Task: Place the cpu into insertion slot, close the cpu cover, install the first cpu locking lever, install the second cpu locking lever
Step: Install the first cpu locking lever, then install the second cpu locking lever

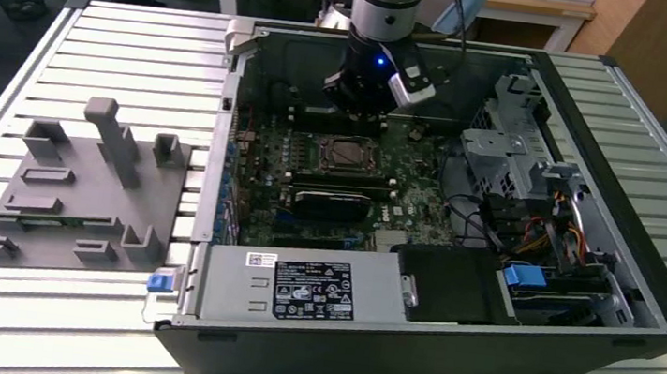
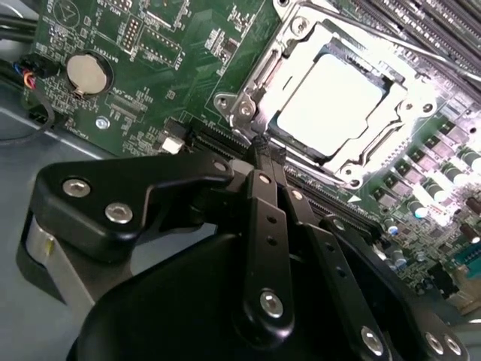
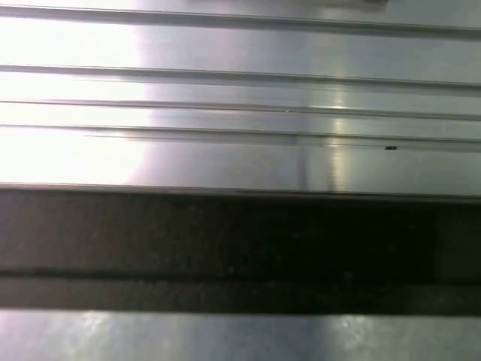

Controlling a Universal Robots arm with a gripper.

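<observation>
Nearest you in the exterior view: the open PC case lying on its side on the slatted table. Inside it, note the grey power supply along the near edge, the green motherboard behind, a black heatsink mid-board, and cables with a blue-tabbed drive bay toward the exterior view's right. A grey fixture with upright posts sits on the table outside the case, at the exterior view's left. Your gripper hangs inside the case just beyond the slot, low over the board.

Second wrist view: black fingers are pressed together at the tips, nothing between them, the tips just at the socket's edge. You can see the cpu seated flat in the slot, its pale top showing through the window of the cover, which lies down over it. Whether either lever is latched, you cannot tell. A coin cell sits in its round holder on the board, well apart from the socket.

First wrist view: bright ribbed metal slats with a dark band across them.
</observation>
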